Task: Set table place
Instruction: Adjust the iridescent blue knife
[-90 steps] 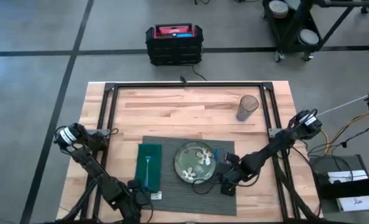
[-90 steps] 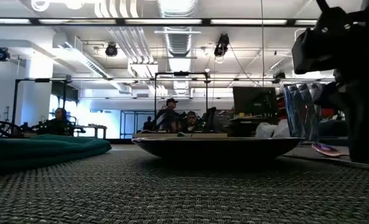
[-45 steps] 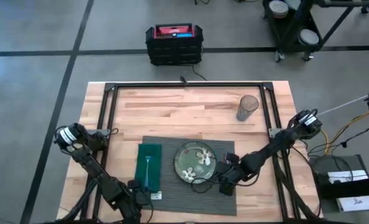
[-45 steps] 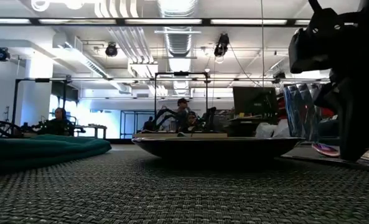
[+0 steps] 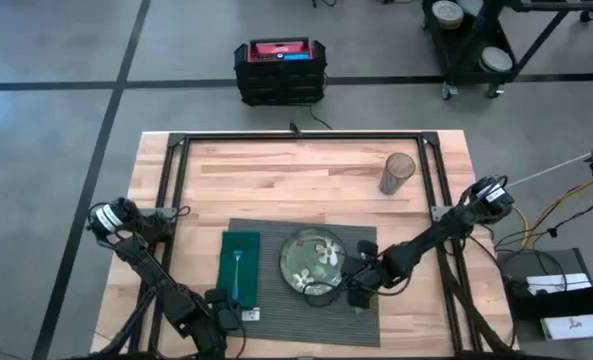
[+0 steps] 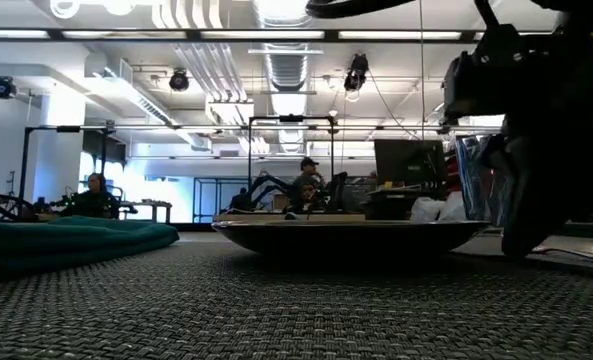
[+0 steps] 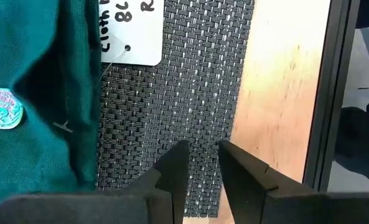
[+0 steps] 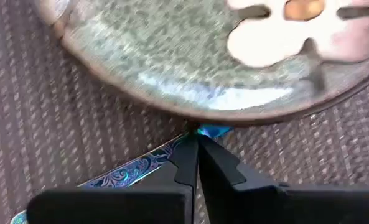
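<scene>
The dark grey ribbed placemat (image 5: 301, 300) lies on the wooden table (image 5: 276, 170). On it rest a speckled plate (image 5: 314, 262) with a flower pattern and a green napkin (image 5: 240, 262) bearing a fork (image 5: 238, 262). My right gripper (image 5: 354, 292) stands just right of the plate's near rim (image 8: 190, 115), shut on a blue-patterned piece of cutlery (image 8: 128, 173). My left gripper (image 7: 201, 155) hovers over the mat's near left corner, a narrow gap between its fingers and nothing in it. My right gripper pinches the blue-patterned cutlery piece between its two fingers, close to one end (image 8: 210, 130), which pokes out beyond the fingertips at the plate's rim. The fingers slant down from the table's right. The rest of the piece runs back low over the mat.
A drinking glass (image 5: 398, 172) stands at the far right of the table. A white tag (image 7: 131, 31) lies by the napkin's near edge. Bare wood lies beyond the mat on the far side. People sit in the room behind the table.
My right gripper has gone toward the table's left, closer to the plate's rim, staying shut and low over the mat.
</scene>
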Tool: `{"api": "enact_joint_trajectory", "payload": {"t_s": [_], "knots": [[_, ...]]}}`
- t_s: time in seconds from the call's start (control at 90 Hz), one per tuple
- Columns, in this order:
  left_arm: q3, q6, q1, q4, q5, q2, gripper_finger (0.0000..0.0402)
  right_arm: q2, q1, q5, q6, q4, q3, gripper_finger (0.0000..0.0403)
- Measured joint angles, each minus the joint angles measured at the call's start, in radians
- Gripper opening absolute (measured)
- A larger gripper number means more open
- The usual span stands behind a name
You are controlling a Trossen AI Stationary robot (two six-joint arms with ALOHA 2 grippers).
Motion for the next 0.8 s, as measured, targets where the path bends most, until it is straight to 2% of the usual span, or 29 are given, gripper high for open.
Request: {"api": "enact_joint_trajectory", "payload": {"t_s": [0.533, 0.8], "knots": [[0.000, 0.000, 0.000, 0.000, 0.000, 0.000, 0.0076, 0.002, -0.004, 0.017, 0.232, -0.082, 0.000, 0.0000], [0.000, 0.000, 0.000, 0.001, 0.000, 0.000, 0.0076, -0.014, 0.001, 0.025, 0.140, -0.077, 0.049, 0.0000]]}}
